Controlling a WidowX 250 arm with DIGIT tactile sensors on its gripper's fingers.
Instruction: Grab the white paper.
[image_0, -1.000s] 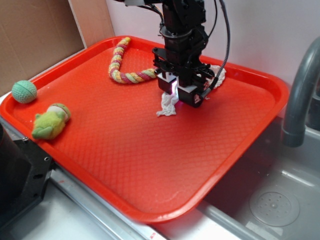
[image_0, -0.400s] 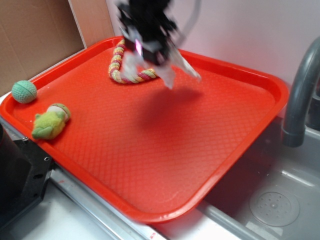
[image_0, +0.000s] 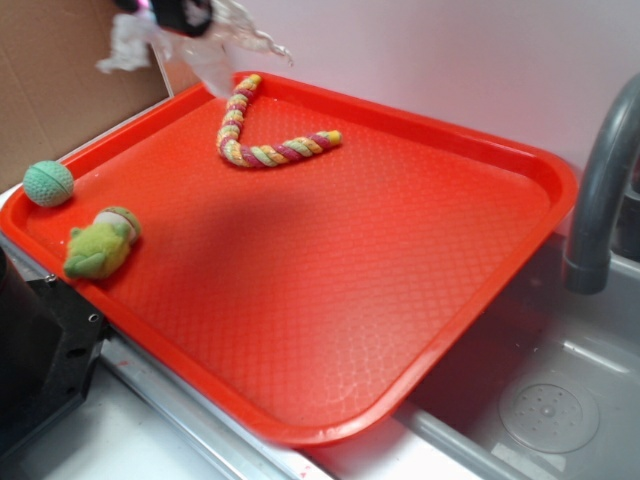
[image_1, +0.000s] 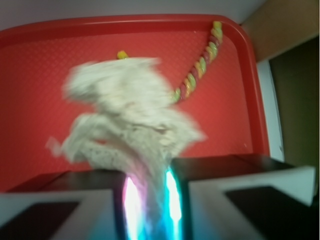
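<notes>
Dangling at the upper left of the exterior frame, the white paper (image_0: 215, 45) hangs well clear of the red tray (image_0: 470, 330), with only the bottom of the gripper (image_0: 180, 12) showing at the top edge above it. From the wrist view the hold is plain enough: the gripper (image_1: 150, 192) has its two jaws drawn in tight on a pinched neck of the white paper (image_1: 125, 115), and the crumpled bulk fans out beyond the fingertips, blurred.

To my eye the grab itself is done and what remains is keeping it. The paper is held by a narrow twist, so I'd say the thing to do is keep the jaws clamped and move gently; a sharp swing could shake the loose tail about or work the twist free.

Below, the braided rope toy (image_0: 262, 135) lies in its bent shape at the upper middle of the tray, apart from the paper. The green ball (image_0: 48, 183) and the green plush toy (image_0: 100, 243) sit at the left edge, well apart from everything overhead.
</notes>
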